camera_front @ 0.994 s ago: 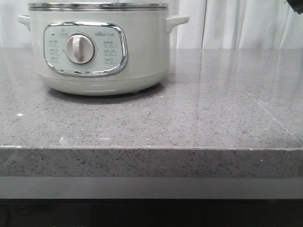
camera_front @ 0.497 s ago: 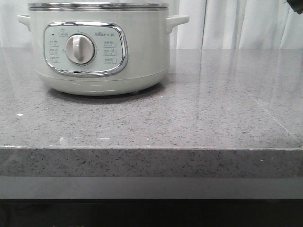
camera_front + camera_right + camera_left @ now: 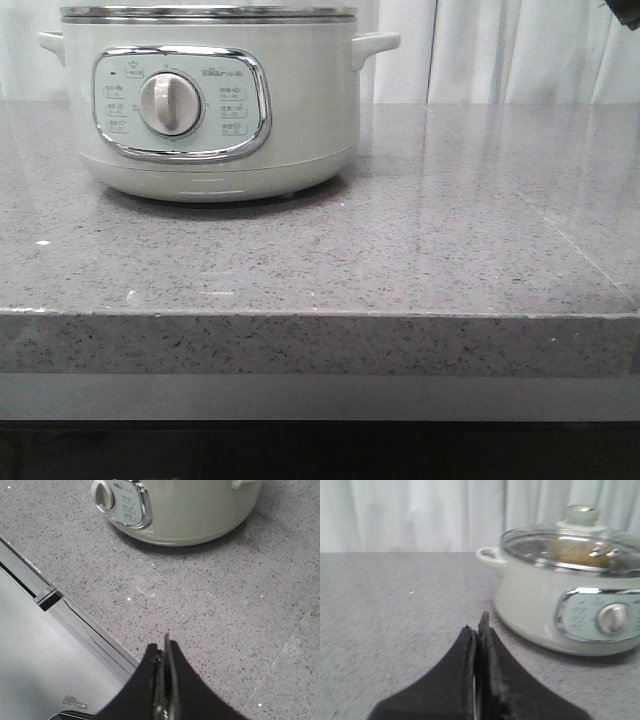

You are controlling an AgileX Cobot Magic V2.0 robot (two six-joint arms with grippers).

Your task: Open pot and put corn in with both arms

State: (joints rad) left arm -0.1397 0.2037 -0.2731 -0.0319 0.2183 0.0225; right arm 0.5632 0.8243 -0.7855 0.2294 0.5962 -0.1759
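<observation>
The pale cream-green pot (image 3: 300, 110) stands at the back left of the grey stone counter (image 3: 420, 250), its dial panel facing me. In the left wrist view the pot (image 3: 530, 600) wears a glass lid (image 3: 540, 542) with a round knob (image 3: 583, 514). A blurred yellowish shape (image 3: 572, 555) shows through the glass; I cannot tell whether it is the corn. No corn shows elsewhere. My left gripper (image 3: 479, 625) is shut and empty, well above the counter beside the pot. My right gripper (image 3: 164, 647) is shut and empty, above the counter's front edge, apart from the pot (image 3: 200, 510).
A white curtain (image 3: 500, 50) hangs behind the counter. The counter's front edge (image 3: 85, 625) drops to a grey floor. A dark object (image 3: 628, 6) shows at the front view's top right corner.
</observation>
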